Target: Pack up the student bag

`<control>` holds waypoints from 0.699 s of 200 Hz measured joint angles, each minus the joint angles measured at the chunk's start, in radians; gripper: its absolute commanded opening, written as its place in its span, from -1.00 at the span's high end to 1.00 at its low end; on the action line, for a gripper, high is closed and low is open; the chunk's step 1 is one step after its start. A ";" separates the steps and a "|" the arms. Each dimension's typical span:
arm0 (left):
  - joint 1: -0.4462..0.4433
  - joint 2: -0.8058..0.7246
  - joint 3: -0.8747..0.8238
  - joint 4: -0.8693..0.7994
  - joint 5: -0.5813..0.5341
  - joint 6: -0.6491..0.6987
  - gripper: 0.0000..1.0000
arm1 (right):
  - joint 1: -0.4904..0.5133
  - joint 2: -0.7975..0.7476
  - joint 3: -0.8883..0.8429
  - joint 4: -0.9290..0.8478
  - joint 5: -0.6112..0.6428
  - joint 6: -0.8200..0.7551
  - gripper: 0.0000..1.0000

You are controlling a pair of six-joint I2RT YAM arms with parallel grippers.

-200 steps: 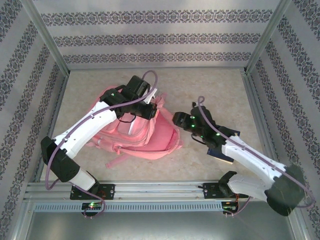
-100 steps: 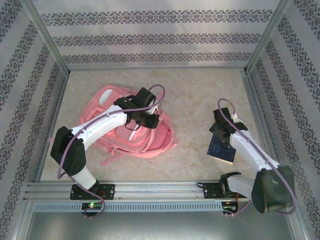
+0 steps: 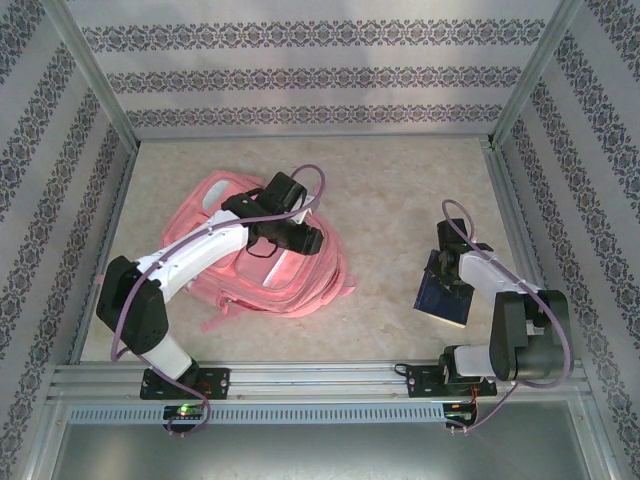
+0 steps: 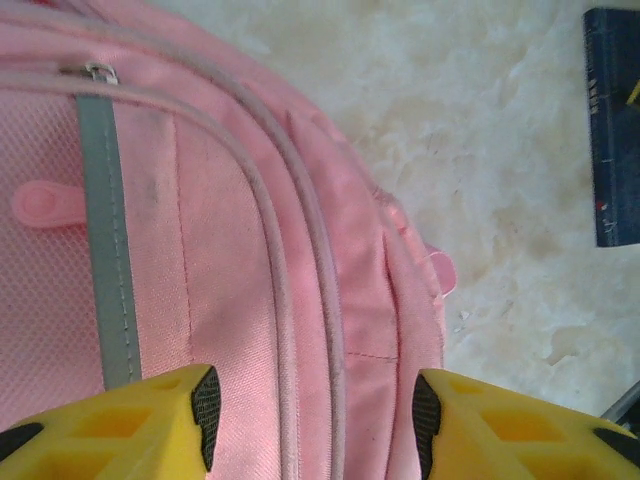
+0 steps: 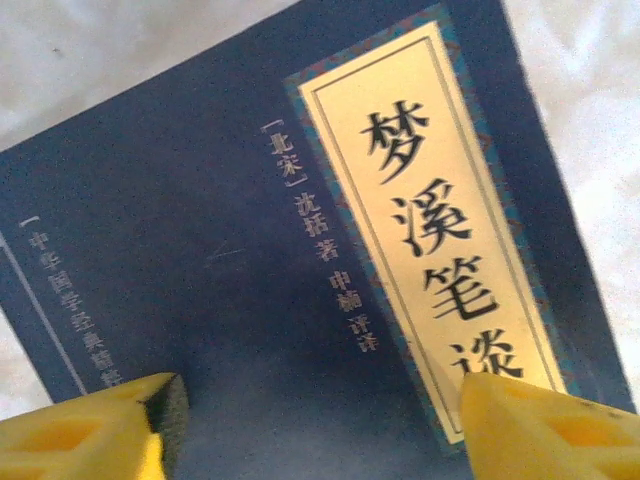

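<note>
The student bag (image 3: pixel 310 285), a big pink backpack, lies flat on the left half of the table. My left gripper (image 3: pixel 300 238) hovers over its right part. In the left wrist view the yellow fingers (image 4: pixel 150 420) stand apart above the bag's pink fabric (image 4: pixel 230 230) and zip lines, with nothing between them. A dark blue book (image 3: pixel 442 298) with a cream title label lies on the right. My right gripper (image 3: pixel 446 266) is over its far end. In the right wrist view that gripper (image 5: pixel 320 420) is open just above the book's cover (image 5: pixel 200 220).
Patterned walls and metal posts close in the table on three sides. An aluminium rail (image 3: pixel 320 380) carrying both arm bases runs along the near edge. Bare marbled tabletop (image 3: pixel 390 230) separates bag and book. The book's edge (image 4: pixel 612 130) shows at the left wrist view's upper right.
My left gripper has opened above the bag and moved slightly nearer. My right arm has swung from the bag's right side back to the book and folded in.
</note>
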 measured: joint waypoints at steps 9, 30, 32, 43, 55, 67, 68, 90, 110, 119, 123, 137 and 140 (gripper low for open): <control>-0.002 -0.006 0.022 -0.001 -0.002 -0.001 -0.11 | 0.010 0.001 0.000 0.006 -0.006 -0.002 -0.37; -0.018 -0.005 0.091 0.000 -0.003 -0.012 -0.12 | 0.068 0.008 0.000 0.019 -0.013 -0.001 -0.34; -0.020 -0.005 0.096 0.000 -0.002 -0.013 -0.12 | 0.072 0.008 0.000 0.019 -0.013 -0.002 -0.34; -0.043 0.008 0.132 0.003 -0.002 -0.025 -0.12 | 0.103 0.012 0.001 0.028 -0.024 0.000 -0.31; -0.077 0.037 0.168 0.013 0.005 -0.042 -0.12 | 0.125 0.012 0.001 0.042 -0.043 0.005 -0.29; -0.108 0.080 0.186 0.037 0.018 -0.063 -0.12 | 0.143 0.011 0.004 0.056 -0.068 0.016 -0.27; -0.110 0.083 0.187 0.039 0.019 -0.065 -0.12 | 0.144 0.011 0.004 0.057 -0.069 0.016 -0.27; -0.148 0.187 0.195 0.073 0.048 -0.106 -0.12 | 0.161 -0.002 -0.002 0.109 -0.160 0.037 -0.24; -0.166 0.277 0.198 0.089 0.066 -0.139 -0.12 | 0.179 -0.015 -0.016 0.162 -0.259 0.051 -0.20; -0.167 0.309 0.204 0.090 0.074 -0.153 -0.12 | 0.185 -0.020 -0.025 0.187 -0.309 0.061 -0.18; -0.169 0.325 0.208 0.092 0.077 -0.159 -0.12 | 0.185 -0.024 -0.030 0.198 -0.333 0.063 -0.17; -0.171 0.369 0.237 0.093 0.081 -0.177 -0.11 | 0.185 -0.042 -0.044 0.222 -0.396 0.071 -0.15; -0.171 0.377 0.245 0.094 0.082 -0.180 -0.10 | 0.185 -0.047 -0.047 0.225 -0.407 0.071 -0.15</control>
